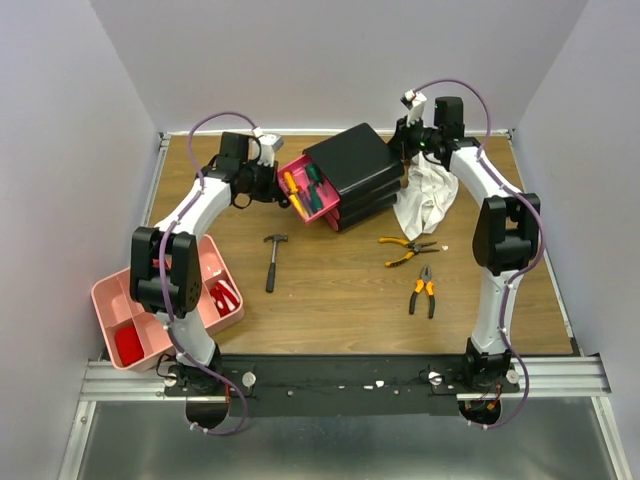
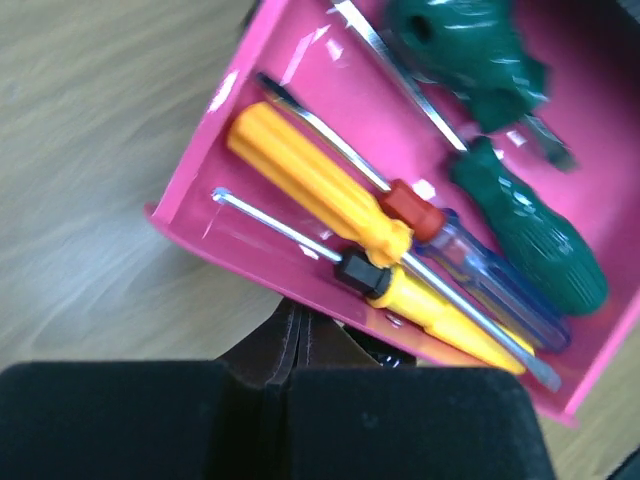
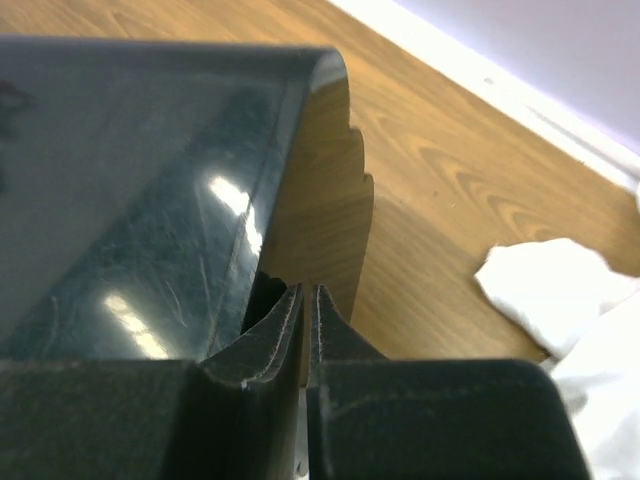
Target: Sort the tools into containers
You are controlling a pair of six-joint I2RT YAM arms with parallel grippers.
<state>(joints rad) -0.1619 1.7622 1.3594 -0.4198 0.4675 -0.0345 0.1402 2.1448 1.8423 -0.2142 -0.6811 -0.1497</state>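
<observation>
The black box (image 1: 352, 160) stands at the far middle of the table (image 1: 330, 310). Its top pink drawer (image 1: 325, 205) is pulled out toward the left side. In the drawer lie 5 screwdrivers close together: 2 with yellow handles (image 2: 310, 185), 2 with green handles (image 2: 530, 240) and 1 with a clear bluish handle (image 2: 490, 285).

The left arm (image 1: 195, 210) reaches to the front wall of this drawer. Its jaws are clenched; the fingers (image 2: 265, 350) are pressed together just under the drawer's edge, and nothing is seen between them. The right arm (image 1: 490, 185) reaches to the back corner of the box. Its jaws are clenched too, on nothing, with the fingers (image 3: 265, 335) close against the black wall.

A white cloth (image 1: 425, 200) lies just beside the box on the right. The hammer (image 1: 273, 262) and 2 pliers (image 1: 405, 250) with orange-and-black handles lie on the table in front of the box. The pale-pink tray (image 1: 100, 295) sits at the near left, beside the left arm's elbow. Red things lie in 3 of its compartments, too small to tell what they are.
</observation>
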